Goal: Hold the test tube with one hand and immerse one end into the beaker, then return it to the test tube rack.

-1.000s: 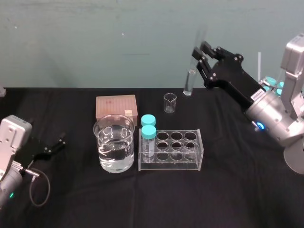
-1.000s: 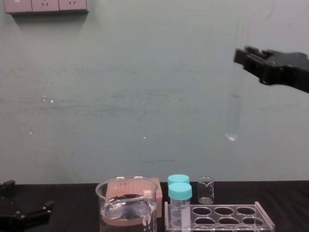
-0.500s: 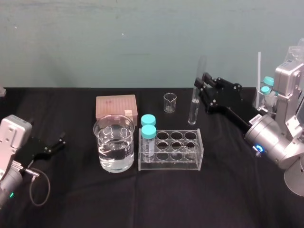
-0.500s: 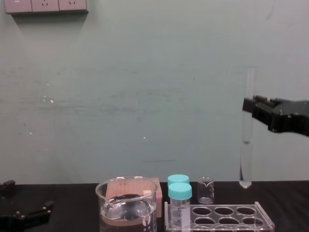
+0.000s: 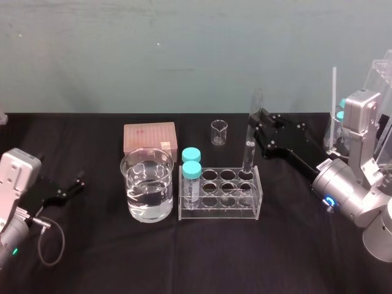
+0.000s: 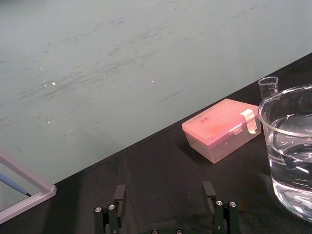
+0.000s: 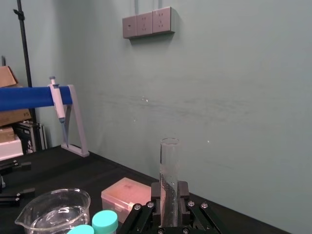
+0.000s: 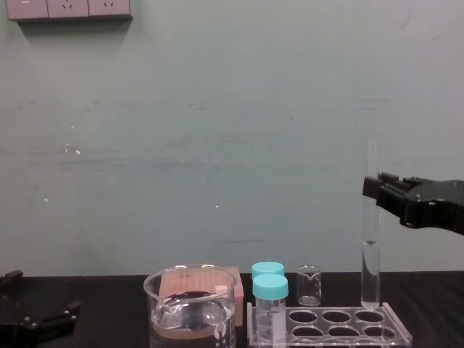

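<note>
Black bench (image 5: 294, 245) before a teal wall: my right tool (image 5: 255, 124) is clamped on the upper test tube (image 5: 248, 153), which stands upright with its round end at the test tube rack (image 5: 220, 211)'s far right-end hole, so I judge a slow, straight descent best, releasing only once seated; the left tool (image 5: 68, 187) lies parked, fingers apart, well left of the beaker (image 5: 147, 184).

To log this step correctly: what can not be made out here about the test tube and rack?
- Head view: whether the tip of the test tube is inside a hole of the test tube rack; clear glass blends with clear acrylic.
- Chest view: the rack's base, cut off by the bottom edge.
- Right wrist view: the tube's lower end, hidden behind the right hand.
</note>
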Controlling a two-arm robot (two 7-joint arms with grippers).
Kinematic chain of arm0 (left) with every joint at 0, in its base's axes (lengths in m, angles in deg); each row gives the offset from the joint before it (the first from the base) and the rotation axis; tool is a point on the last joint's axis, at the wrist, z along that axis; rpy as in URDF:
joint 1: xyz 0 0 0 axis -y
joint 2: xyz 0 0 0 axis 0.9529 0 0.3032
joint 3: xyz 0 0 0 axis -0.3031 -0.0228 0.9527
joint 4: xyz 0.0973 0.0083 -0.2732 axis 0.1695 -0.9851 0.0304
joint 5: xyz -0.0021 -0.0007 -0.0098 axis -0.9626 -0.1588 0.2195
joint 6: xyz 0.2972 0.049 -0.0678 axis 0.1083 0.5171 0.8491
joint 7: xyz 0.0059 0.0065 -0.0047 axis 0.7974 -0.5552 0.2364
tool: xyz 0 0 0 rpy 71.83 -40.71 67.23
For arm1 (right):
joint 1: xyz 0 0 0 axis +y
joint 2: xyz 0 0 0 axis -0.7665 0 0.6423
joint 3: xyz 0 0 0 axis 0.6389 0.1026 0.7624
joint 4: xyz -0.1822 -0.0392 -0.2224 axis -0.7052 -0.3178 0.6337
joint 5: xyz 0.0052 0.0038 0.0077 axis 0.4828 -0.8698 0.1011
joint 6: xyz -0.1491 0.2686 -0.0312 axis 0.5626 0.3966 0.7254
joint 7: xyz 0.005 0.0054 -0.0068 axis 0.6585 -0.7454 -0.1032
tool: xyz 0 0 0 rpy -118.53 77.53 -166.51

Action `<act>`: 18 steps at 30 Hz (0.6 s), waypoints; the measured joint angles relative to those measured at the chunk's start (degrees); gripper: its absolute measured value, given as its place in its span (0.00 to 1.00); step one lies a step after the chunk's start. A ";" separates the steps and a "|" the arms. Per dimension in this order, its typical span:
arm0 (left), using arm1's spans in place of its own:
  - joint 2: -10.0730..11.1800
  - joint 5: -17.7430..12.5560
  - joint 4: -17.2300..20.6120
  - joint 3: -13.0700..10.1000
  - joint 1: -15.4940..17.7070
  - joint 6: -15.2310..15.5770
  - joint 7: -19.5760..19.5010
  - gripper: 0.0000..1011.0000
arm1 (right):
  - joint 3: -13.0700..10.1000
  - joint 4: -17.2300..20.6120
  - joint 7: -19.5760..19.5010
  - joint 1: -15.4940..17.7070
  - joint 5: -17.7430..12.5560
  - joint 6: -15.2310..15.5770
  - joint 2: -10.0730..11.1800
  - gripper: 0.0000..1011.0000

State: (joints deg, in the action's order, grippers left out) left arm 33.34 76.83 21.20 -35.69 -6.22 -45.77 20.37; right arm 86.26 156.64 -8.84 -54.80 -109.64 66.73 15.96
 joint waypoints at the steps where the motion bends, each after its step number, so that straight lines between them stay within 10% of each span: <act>1: 0.00 0.00 0.00 0.00 0.00 0.00 0.00 0.99 | 0.00 -0.10 -0.04 0.02 0.07 0.03 -0.04 0.21; 18: 0.00 0.00 0.00 0.00 0.00 0.00 0.00 0.99 | -0.15 -2.97 0.00 -0.09 0.84 -0.40 -1.11 0.21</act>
State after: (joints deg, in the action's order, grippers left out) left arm 33.34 76.83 21.20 -35.69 -6.22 -45.77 20.37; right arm 86.11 153.68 -8.84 -54.90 -108.80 66.33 14.85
